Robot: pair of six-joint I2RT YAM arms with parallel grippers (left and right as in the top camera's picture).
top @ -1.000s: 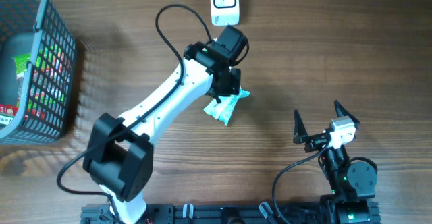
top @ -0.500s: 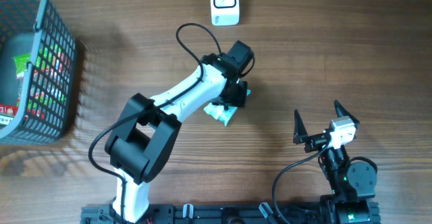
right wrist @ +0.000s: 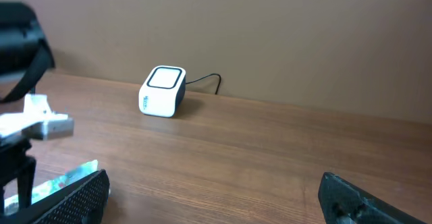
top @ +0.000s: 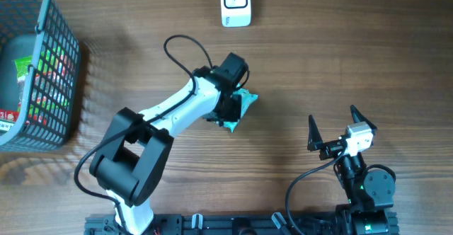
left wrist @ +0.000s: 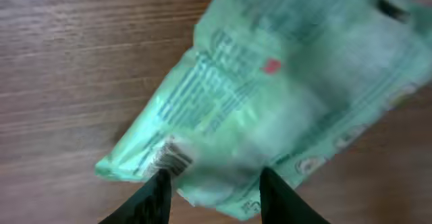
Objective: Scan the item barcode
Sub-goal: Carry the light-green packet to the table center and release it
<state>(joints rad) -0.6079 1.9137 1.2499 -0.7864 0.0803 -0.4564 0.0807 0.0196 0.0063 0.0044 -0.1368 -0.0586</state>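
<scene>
Shifted slightly leftward, the left gripper (left wrist: 212,183) hovers over the green packet (left wrist: 283,96) on the table (top: 354,51), apart from the scanner (top: 235,3). Its fingers (left wrist: 154,196) stand apart, astride the barcode (left wrist: 174,158) end. Right gripper (top: 333,118) gapes wide

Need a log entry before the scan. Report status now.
Left gripper straddling green packet, grip unclear. Right gripper open, empty, off to the side. Packet short of scanner. Nothing in the way between them.
</scene>
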